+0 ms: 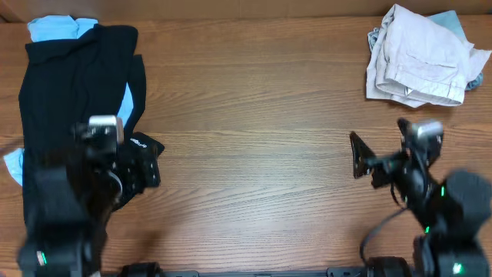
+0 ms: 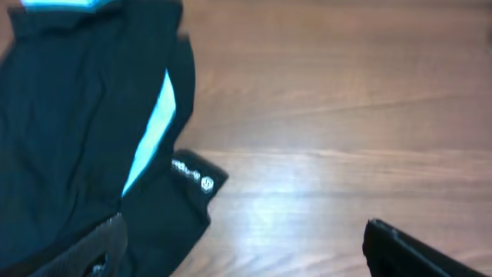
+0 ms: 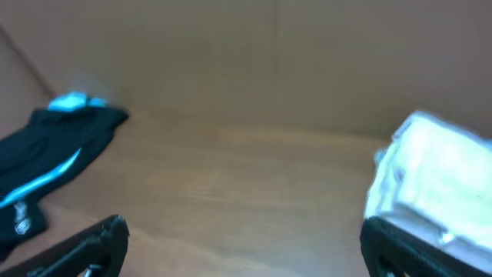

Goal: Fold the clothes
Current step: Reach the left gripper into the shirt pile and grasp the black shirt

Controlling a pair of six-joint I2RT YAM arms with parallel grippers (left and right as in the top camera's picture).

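Observation:
The clothes lie in two heaps. At the far left, a black garment (image 1: 77, 77) (image 2: 69, 115) covers a light-blue one (image 1: 54, 29) (image 2: 154, 131); a black corner with a small white logo (image 2: 192, 173) sticks out to the right. A whitish crumpled heap (image 1: 423, 54) (image 3: 430, 177) sits at the far right. My left gripper (image 1: 123, 158) (image 2: 250, 250) hangs open at the black heap's right edge, one finger over the fabric, the other over bare wood. My right gripper (image 1: 392, 158) (image 3: 246, 246) is open above the table, short of the whitish heap, holding nothing.
The wooden table (image 1: 254, 115) stretches between the two heaps. A brown wall (image 3: 254, 54) runs along the table's far edge. Both arm bases stand at the near edge.

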